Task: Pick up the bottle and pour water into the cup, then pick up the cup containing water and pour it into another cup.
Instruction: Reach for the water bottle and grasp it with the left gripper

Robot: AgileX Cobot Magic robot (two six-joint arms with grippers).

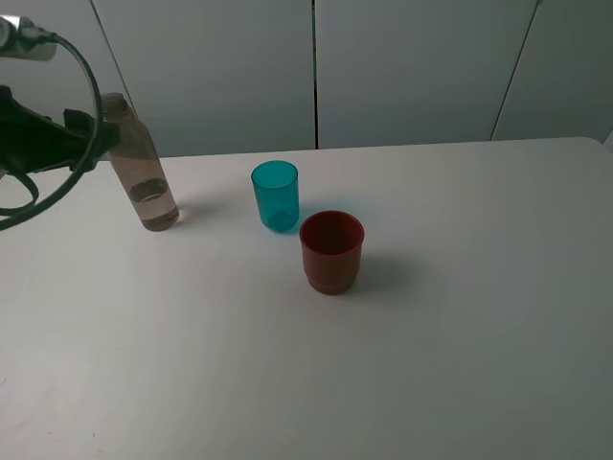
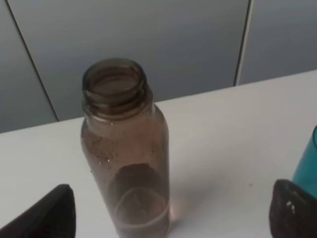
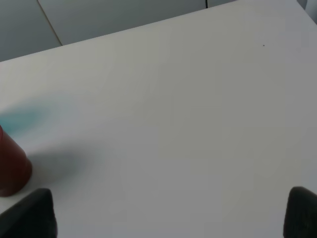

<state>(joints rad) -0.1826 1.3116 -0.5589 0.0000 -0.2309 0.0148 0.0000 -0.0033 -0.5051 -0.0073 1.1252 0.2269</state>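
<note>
Smoky plastic bottle uncapped, upright near worktop rear-left corner, little water inside; Left pincer wide open short of it, bottle off-centre: uneven closing could tip it, spill; Right pincer open, empty, high over worktop

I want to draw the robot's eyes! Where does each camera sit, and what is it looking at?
High camera: above, looking down on the table, bottle, teal cup and red cup; the left hand shows at the side.
Left wrist camera: on the left arm, facing the bottle; two dark fingertips show.
Right wrist camera: on the right arm, facing mostly table; the right hand shows its tips.
Shared: high and left wrist both see the bottle.
</note>
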